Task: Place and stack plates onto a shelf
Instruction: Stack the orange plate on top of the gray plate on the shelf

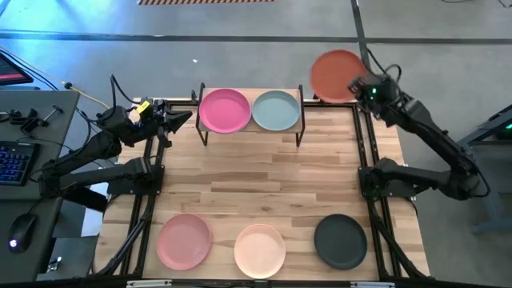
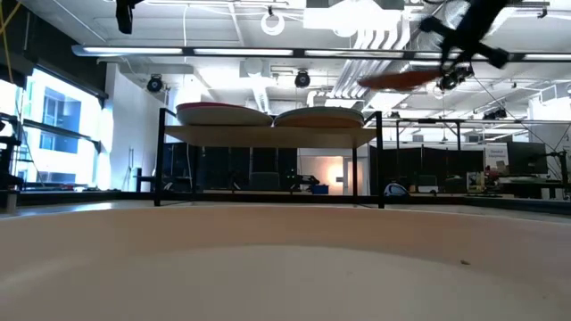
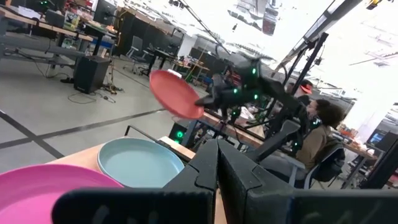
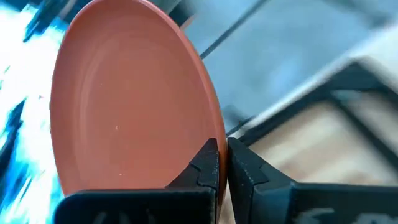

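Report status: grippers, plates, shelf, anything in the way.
Right gripper shut on orange plate, airborne beyond shelf. Left gripper shut, empty, beside hot pink plate. Nothing blocking.

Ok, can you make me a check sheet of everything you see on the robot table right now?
Surface: wooden tabletop, bare in the middle.
Job's things: hot pink plate and grey-teal plate side by side on the shelf; orange plate held in the air beyond the shelf's right end; dusty pink plate, cream-peach plate and black plate in a row along the near edge.
Clutter: nothing seen on the table.
Tools: right tool shut on the orange plate's rim; left tool shut, empty, beside the shelf's left end.
Cables: black cables behind the left arm.
Surroundings: keyboard and mouse on a side desk; a seated person behind.
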Tool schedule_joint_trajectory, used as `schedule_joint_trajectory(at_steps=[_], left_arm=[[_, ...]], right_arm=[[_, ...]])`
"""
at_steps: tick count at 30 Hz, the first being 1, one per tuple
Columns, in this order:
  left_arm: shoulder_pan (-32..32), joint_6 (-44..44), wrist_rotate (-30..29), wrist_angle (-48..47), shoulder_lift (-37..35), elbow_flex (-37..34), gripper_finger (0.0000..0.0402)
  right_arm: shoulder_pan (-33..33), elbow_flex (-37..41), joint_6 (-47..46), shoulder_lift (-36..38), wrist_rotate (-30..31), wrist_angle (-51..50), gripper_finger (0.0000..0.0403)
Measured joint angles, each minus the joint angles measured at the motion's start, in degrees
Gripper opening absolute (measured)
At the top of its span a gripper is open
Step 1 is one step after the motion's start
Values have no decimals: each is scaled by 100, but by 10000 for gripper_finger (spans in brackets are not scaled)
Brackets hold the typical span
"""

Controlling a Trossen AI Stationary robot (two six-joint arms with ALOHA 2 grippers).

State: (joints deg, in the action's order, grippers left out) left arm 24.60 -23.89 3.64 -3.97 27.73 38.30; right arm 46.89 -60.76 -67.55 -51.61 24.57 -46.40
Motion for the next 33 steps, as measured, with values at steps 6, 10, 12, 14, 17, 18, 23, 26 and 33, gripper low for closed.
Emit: schedule_joint_trajectory(at_steps=[6,10,12,14,17,18,23,26,33], left_arm=[[1,-51,0,0,0,0,0],[1,-106,-6,0,0,0,0],[0,-145,-54,0,0,0,0],[0,-174,-148,-2,0,0,0],[2,-251,-273,-2,0,0,0],[0,-255,-277,-2,0,0,0],[-2,-306,-282,-2,0,0,0],[-2,-357,-282,-2,0,0,0],[-2,-443,-284,-2,0,0,0]], right_arm=[[-105,-1179,1425,-961,-1661,112,0],[-274,-1979,2117,-1756,-2347,-369,0],[-367,-2373,2426,-2213,-2660,-626,0],[-487,-2731,2692,-2662,-2778,-906,0],[-668,-3188,3071,-3292,-2794,-1102,0],[-700,-3312,3203,-3478,-2816,-1143,0],[-675,-3745,3670,-4160,-3088,-1499,0],[-578,-3772,3794,-4363,-3069,-1697,0],[-485,-3772,3867,-4597,-3224,-1672,0]])
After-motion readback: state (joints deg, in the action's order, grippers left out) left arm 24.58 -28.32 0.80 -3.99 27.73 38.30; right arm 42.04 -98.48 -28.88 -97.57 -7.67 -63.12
